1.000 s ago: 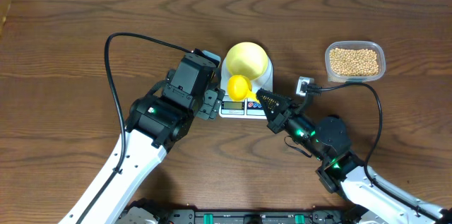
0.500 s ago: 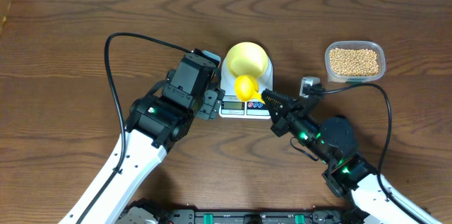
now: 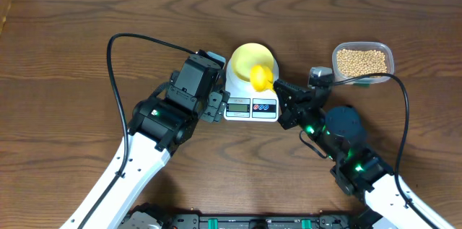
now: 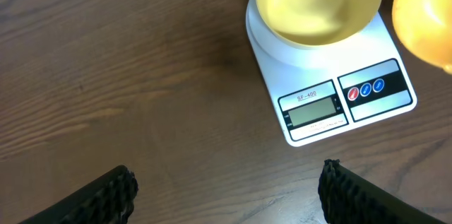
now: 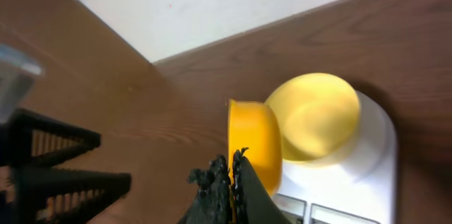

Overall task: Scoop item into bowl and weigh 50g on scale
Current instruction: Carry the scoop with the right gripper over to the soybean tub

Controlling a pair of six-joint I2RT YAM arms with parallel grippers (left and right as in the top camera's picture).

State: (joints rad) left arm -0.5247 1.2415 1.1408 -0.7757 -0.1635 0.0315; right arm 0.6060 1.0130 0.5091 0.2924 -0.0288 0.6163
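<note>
Beans (image 3: 362, 61): all I can see are in the clear tub (image 3: 341, 76) at far right of the desk (image 3: 86, 12), well apart from the scale. None visible in the bowl (image 4: 318, 1), which sits on the scale (image 4: 385, 107) platform at far centre. Inside looks bare in left wrist view.

Right hand (image 5: 229, 174): clamped tight on the handle of the yellow scoop (image 5: 254, 146). The scoop hangs over the bowl's near-right rim, tipped on its side. Can't tell if it carries any beans.

Left hand (image 4: 227, 174): fingers spread wide, holding nothing, hovering over bare desk just left and near of the scale.

Handling, my guess:
- Beans are small, hard, round and dry, so they'll roll and bounce. No good pinching them, so use the scoop. Pour low and slow or they'll skip out of the bowl.
- The scoop looks like stiff, light plastic. Hold it by the handle, as it's held now.
- The bowl looks light and smooth and may slide on the platform if bumped. If it needs steadying, take it by the rim, but any touch or push would prob. throw off the weight.
- Near 50 g, tap out a few at a time.

Writing: "SF-400" printed above the grey display (image 4: 313, 113). No digits readable on the display. Red and blue buttons (image 4: 365, 90) at the right of the front panel, marks too small to read.
</note>
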